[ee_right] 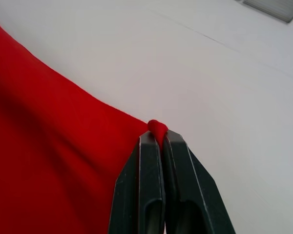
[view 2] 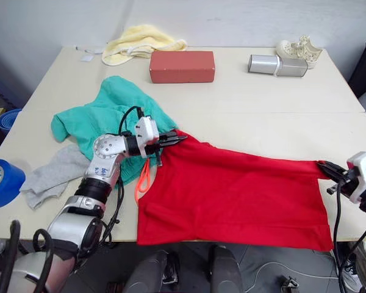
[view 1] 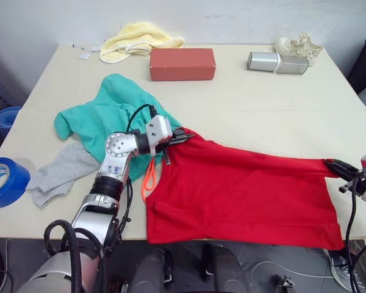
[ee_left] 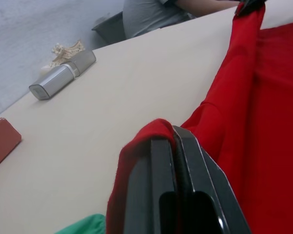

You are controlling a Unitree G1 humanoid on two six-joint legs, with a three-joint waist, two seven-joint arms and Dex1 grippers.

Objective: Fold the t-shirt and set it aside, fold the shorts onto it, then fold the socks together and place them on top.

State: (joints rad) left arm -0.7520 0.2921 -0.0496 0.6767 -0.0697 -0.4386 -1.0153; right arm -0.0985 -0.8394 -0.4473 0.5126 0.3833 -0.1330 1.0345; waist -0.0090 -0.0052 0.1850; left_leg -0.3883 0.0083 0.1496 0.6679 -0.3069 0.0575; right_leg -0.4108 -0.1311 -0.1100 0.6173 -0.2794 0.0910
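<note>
- The socks [view 1: 60, 173] lie flat on the left side of the desk [view 1: 250, 104], by a roll of blue tape [view 1: 3, 181] at the edge. They are not folded yet.
- The shorts [view 1: 107, 116] sit in a loose heap just right of the socks, and the orange drawstring [view 1: 150, 176] hangs out beside the t-shirt. They are not folded either.
- The left gripper [view 1: 178, 139] has its jaws closed on a far corner of the t-shirt [view 1: 238, 195] — the red cloth bunches up between them.
- The t-shirt is spread wide across the near part of the desk, stretched between the two arms. It looks like the near side is already folded in and the far side's fold is almost laid down, but most of the job is left.
- The right gripper [view 1: 335, 165] has its jaws closed on the other far corner of the t-shirt, near the right edge.
- At the back sit a yellow cloth [view 1: 137, 39], a red block [view 1: 182, 64] and a silver case [view 1: 277, 62] — I see no box or basket with things in it.
</note>
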